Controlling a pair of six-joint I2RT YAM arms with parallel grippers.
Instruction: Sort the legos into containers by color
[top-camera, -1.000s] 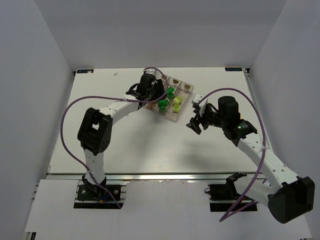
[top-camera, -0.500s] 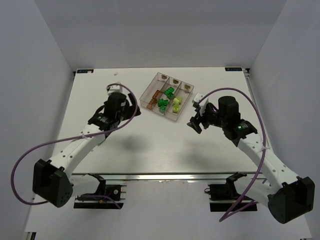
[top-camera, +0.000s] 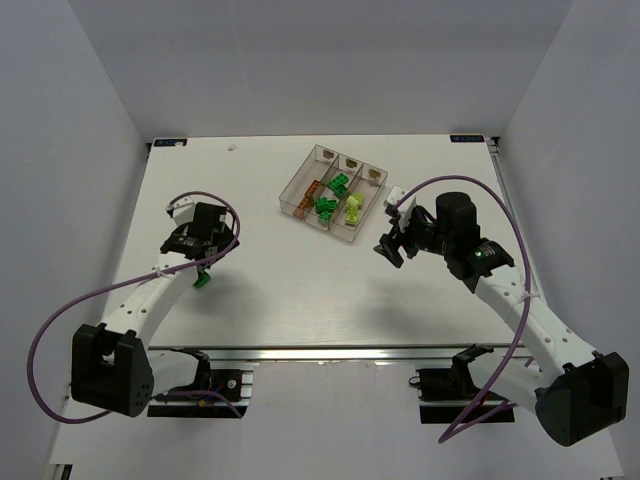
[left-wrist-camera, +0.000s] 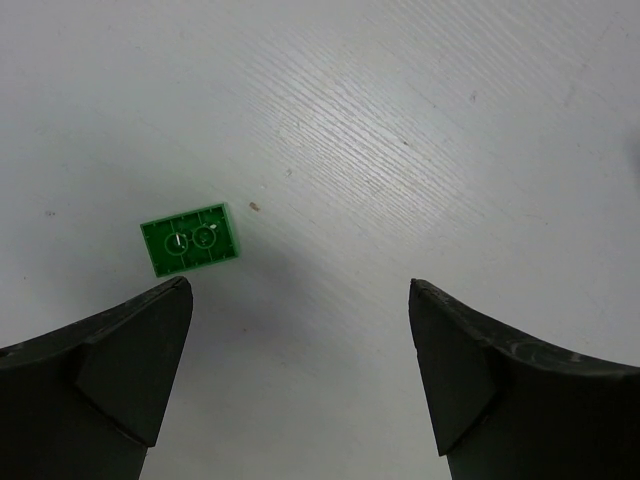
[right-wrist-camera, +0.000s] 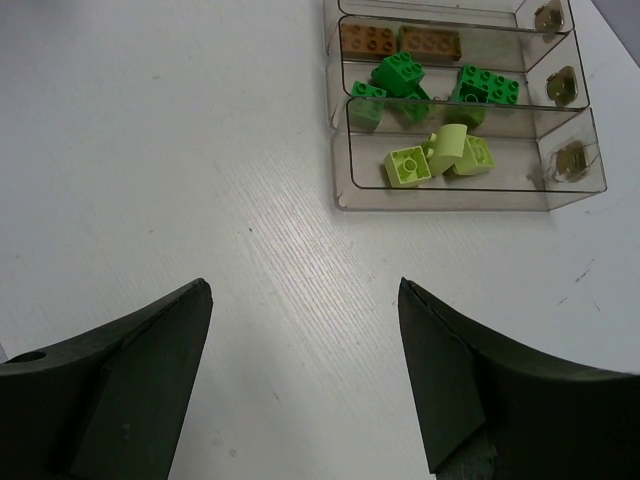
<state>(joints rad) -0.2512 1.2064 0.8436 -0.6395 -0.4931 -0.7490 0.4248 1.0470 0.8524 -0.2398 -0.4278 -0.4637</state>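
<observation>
The containers (top-camera: 292, 191) stand at the back middle of the table as one clear tray (right-wrist-camera: 440, 203) of three bins. Orange-brown legos (right-wrist-camera: 400, 40) lie in the far bin, bright green legos (right-wrist-camera: 405, 75) in the middle one and pale yellow-green legos (right-wrist-camera: 440, 155) in the near one. One bright green lego (left-wrist-camera: 190, 238) lies alone on the table at the left (top-camera: 203, 279). My left gripper (left-wrist-camera: 300, 285) hangs open just above and beside it (top-camera: 200, 262), holding nothing. My right gripper (right-wrist-camera: 304, 285) is open and empty, near the tray's right front (top-camera: 388, 250).
A purple cable (top-camera: 60, 320) loops out from the left arm over the table's left edge, and another (top-camera: 510, 240) arcs over the right arm. The tray sits at an angle to the table edges.
My left arm has swung from over the bins to the left side of the table and its jaws have opened. The right arm has stayed still.
</observation>
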